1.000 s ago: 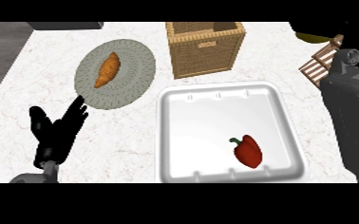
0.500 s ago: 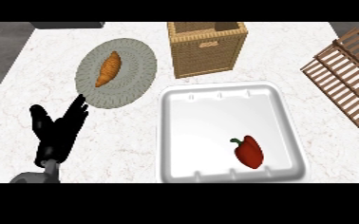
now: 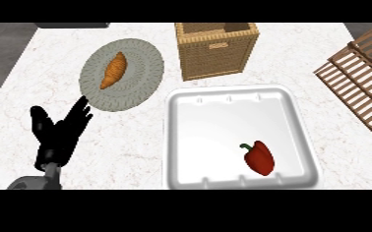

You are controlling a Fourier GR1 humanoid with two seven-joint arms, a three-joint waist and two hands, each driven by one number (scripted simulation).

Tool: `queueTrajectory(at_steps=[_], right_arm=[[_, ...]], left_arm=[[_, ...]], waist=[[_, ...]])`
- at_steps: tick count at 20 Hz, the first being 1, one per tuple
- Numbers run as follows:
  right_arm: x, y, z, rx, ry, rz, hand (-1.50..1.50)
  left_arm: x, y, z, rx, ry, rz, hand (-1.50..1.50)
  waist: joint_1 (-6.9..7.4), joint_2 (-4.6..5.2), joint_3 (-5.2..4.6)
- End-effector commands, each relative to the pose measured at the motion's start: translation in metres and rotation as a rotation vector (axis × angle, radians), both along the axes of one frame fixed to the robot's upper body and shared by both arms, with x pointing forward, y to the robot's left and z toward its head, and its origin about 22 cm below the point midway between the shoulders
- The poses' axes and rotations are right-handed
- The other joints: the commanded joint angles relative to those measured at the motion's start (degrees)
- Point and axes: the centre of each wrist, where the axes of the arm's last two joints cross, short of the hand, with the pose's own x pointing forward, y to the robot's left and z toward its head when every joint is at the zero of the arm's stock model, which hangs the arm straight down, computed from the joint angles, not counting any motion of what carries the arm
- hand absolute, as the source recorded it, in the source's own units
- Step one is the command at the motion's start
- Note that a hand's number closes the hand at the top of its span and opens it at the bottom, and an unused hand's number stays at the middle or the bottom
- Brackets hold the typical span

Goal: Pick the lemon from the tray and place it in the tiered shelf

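Head view, looking steeply down on the speckled white counter.

Tray: white, rounded corners, at lower centre-right. Only thing in it is a red pepper with a short green stem, lying in the lower right part of the tray floor. No yellow fruit shows; the item in the tray is red and lobed, pepper-shaped, not a lemon.

Shelf: brown wooden slats, cut off by the right edge, only a slanted corner visible; tiers cannot be made out.

Basket: woven, tan, open at the top, standing behind the tray, apart from it; inside dark, contents cannot be told.

Plate: grey, at upper left, holding an orange croissant; plate sits near the tray's upper left corner.

Left hand: black, at lower left, fingers straight and spread upward, holding nothing, fingertips just below the plate's rim. Forearm mostly cut off at the lower edge.

Pepper lies well apart from this hand, to its right, across most of the tray
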Motion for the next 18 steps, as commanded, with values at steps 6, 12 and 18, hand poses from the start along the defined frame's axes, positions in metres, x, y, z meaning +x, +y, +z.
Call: queueTrajectory(at_steps=[6, 12, 18], right_arm=[[-0.004, -0.051, -0.010, 0.084, 0.200, -0.046, 1.50], [-0.006, -0.068, -0.026, 0.072, 0.213, -0.050, 1.50], [0.002, -0.125, -0.012, 0.059, 0.188, -0.077, 1.50]], left_arm=[[-0.003, -0.009, -0.005, -0.007, 0.048, 0.001, 0.00], [-0.004, -0.006, -0.003, 0.004, 0.026, 0.006, 0.00], [0.006, -0.013, -0.003, 0.004, 0.027, -0.012, 0.00]], waist=[[0.15, 0.32, -0.18], [0.46, 0.36, -0.19], [1.30, 0.71, -0.18]])
